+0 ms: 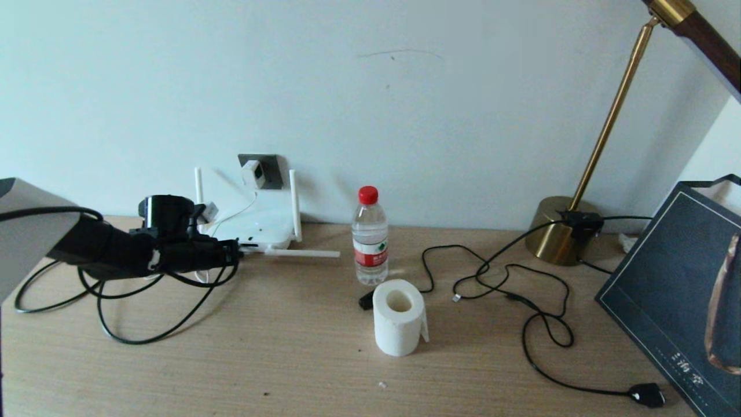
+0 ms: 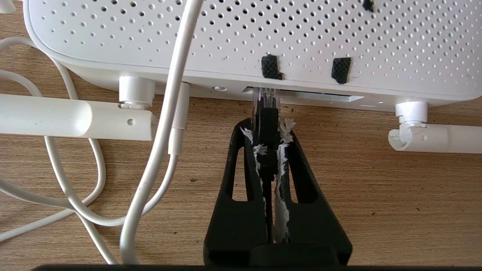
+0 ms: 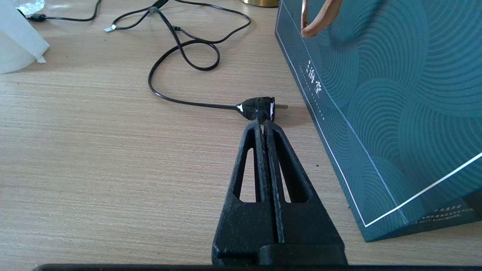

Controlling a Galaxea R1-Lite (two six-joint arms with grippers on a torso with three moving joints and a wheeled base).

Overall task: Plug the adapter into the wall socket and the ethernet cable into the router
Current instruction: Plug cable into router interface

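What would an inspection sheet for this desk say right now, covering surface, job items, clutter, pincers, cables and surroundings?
Surface: wooden desk, a few specks.
Job's things: adapter in the wall socket; router below it; ethernet cable plug at a router port.
Clutter: water bottle, tissue roll, gift bag.
Grippers: left pincer shut on the ethernet cable; right pincer shut, empty, over the desk.
Cables: lamp cord looped, its plug loose.
Surroundings: plain wall, brass lamp.

bottle: I see it centre frame, upright, red cap.
paper roll: just below it.
lamp: brass, upper right.
lamp cord: loops lower right.
gift bag: right edge.
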